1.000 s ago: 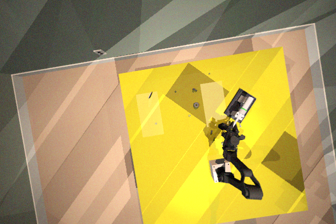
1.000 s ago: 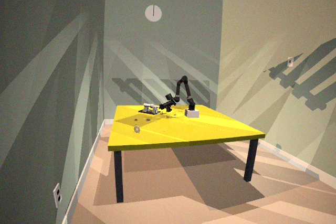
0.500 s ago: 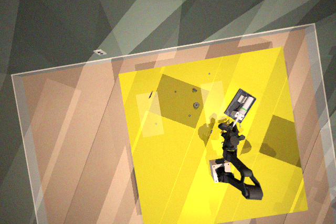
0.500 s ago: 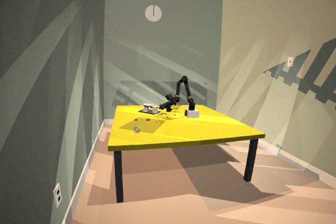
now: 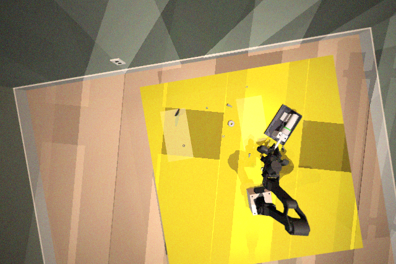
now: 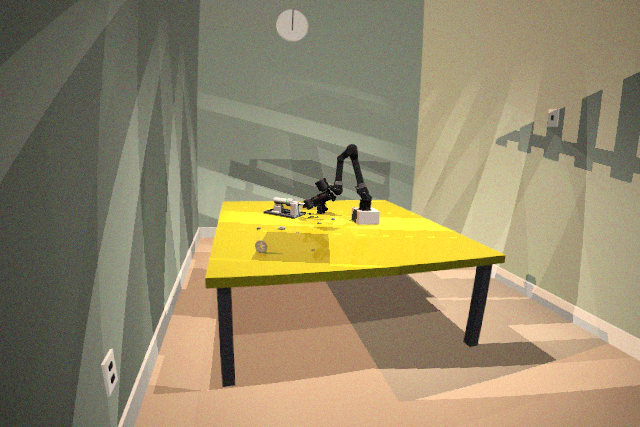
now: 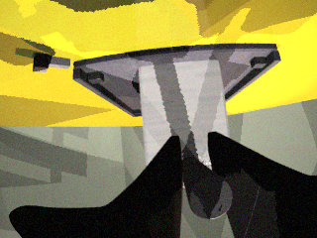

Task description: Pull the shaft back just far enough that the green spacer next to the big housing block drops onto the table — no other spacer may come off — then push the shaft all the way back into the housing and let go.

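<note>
Wrist view: end effector [image 5: 276,148] [image 6: 305,204] [image 7: 193,142] clenched on shaft [image 5: 278,142] [image 7: 210,198], shaft end between fingertips.

Place: small bare-walled workroom; exact kind unclear
Bench: yellow top [image 5: 198,184] [image 6: 392,241], dark legs [image 6: 225,334], beneath the hand [image 5: 276,146] [image 6: 306,204] [image 7: 193,142]
Fixture: dark-based housing [image 5: 270,127] [image 6: 296,209] [image 7: 183,104], just before the hand
Loose parts: ring [image 5: 231,123], beside the housing
Wall: round clock [image 6: 292,25], above the hand; outlet [image 5: 117,61] [image 6: 109,372], well away
</note>
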You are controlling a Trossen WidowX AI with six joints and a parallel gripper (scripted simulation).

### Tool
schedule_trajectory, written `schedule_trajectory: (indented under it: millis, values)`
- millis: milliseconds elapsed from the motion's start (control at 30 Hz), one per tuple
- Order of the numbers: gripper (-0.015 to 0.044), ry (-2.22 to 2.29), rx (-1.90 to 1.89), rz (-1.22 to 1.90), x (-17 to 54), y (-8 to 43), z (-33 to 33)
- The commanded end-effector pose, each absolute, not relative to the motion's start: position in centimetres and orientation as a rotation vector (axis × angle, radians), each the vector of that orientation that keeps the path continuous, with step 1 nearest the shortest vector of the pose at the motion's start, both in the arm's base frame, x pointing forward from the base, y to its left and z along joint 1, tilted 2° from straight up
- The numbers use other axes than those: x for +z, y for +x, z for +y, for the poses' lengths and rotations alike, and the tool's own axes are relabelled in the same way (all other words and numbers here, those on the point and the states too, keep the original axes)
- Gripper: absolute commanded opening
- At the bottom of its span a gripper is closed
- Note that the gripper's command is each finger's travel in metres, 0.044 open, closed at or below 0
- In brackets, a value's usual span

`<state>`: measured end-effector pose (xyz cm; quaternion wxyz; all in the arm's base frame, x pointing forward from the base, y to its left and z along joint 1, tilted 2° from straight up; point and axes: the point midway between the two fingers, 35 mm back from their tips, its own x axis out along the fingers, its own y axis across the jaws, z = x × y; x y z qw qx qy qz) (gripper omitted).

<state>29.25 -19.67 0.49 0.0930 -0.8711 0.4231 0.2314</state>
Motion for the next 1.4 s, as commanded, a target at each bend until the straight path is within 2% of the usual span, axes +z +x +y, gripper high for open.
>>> schedule_trajectory:
  millis: [0, 1367]
  values:
    - [0.0000, -2.581, 0.684, 1.259, 0.46, 29.12, -19.61]
    - [0.0000, -2.580, 0.685, 1.259, 0.44, 28.88, -19.31]
